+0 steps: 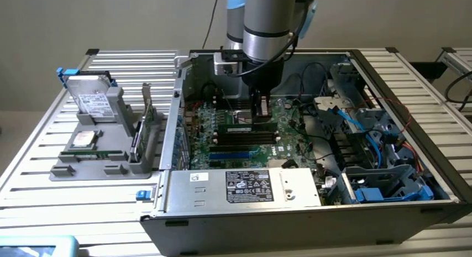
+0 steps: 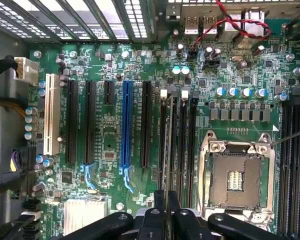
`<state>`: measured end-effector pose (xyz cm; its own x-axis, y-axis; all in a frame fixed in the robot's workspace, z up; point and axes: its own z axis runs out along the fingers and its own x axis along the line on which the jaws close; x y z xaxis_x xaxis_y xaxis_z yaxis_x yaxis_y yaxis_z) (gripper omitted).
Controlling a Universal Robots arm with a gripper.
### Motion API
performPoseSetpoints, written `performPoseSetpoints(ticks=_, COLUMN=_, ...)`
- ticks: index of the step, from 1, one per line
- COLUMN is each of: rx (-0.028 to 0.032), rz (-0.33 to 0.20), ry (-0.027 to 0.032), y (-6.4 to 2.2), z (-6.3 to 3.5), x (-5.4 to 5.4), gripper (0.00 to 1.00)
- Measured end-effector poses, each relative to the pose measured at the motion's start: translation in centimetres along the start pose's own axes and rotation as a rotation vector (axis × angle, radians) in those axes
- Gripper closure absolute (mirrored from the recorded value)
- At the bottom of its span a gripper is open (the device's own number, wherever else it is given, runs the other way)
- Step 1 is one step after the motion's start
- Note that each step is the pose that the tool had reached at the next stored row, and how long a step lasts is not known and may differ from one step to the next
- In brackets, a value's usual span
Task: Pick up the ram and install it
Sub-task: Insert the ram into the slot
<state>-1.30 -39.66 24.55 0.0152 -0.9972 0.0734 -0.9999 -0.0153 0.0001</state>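
My gripper (image 1: 260, 116) reaches down into the open computer case (image 1: 295, 213), over the motherboard's black memory slots (image 1: 247, 136). Its jaws are shut on the ram (image 1: 245, 126), a narrow green stick with a white sticker, held upright along the farthest slot of that bank. In the wrist view the gripper (image 2: 166, 202) pinches the ram (image 2: 167, 160), seen edge-on as a thin line running along the memory slots (image 2: 182, 145) beside the CPU socket (image 2: 235, 177). Whether the stick is seated in the slot I cannot tell.
A power supply (image 1: 244, 185) fills the case's near side. Blue and black cables (image 1: 354, 130) and a drive cage (image 1: 387, 185) crowd the exterior view's right. Outside the case, a grey fixture (image 1: 103, 166) carries a hard drive (image 1: 92, 99) and a green card (image 1: 147, 121).
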Motion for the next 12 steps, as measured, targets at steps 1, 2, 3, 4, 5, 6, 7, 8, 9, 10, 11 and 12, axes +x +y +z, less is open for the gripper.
performPoseSetpoints(ticks=1, rx=0.0, rz=0.0, ry=0.0011, y=0.0, z=0.11, x=-0.01, gripper=0.86)
performPoseSetpoints(ticks=2, rx=0.0, rz=0.0, ry=0.0023, y=-0.01, z=0.22, x=-0.02, gripper=0.86)
performPoseSetpoints(ticks=3, rx=0.0, rz=0.0, ry=0.0037, y=0.0, z=0.3, x=-0.05, gripper=0.86)
performPoseSetpoints(ticks=4, rx=0.0, rz=0.0, ry=0.0055, y=0.0, z=0.36, x=-0.08, gripper=0.86)
performPoseSetpoints(ticks=5, rx=-0.0001, rz=0.0, ry=0.0073, y=0.0, z=0.41, x=-0.12, gripper=0.86)
performPoseSetpoints(ticks=6, rx=-0.0001, rz=0.0, ry=0.009, y=-0.01, z=0.45, x=-0.14, gripper=0.86)
performPoseSetpoints(ticks=7, rx=-0.0002, rz=0.0, ry=0.0111, y=-0.01, z=0.47, x=-0.14, gripper=0.86)
performPoseSetpoints(ticks=8, rx=-0.0002, rz=0.0, ry=0.0136, y=-0.01, z=0.5, x=-0.14, gripper=0.86)
performPoseSetpoints(ticks=9, rx=-0.0002, rz=0.0, ry=0.0158, y=0.0, z=0.55, x=-0.15, gripper=0.86)
performPoseSetpoints(ticks=10, rx=-0.0003, rz=0.0, ry=0.0168, y=0.0, z=0.58, x=-0.16, gripper=0.86)
performPoseSetpoints(ticks=11, rx=-0.0002, rz=0.0, ry=0.0167, y=0.0, z=0.63, x=-0.17, gripper=0.86)
performPoseSetpoints(ticks=12, rx=-0.0002, rz=0.0, ry=0.0167, y=-0.01, z=0.67, x=-0.18, gripper=0.86)
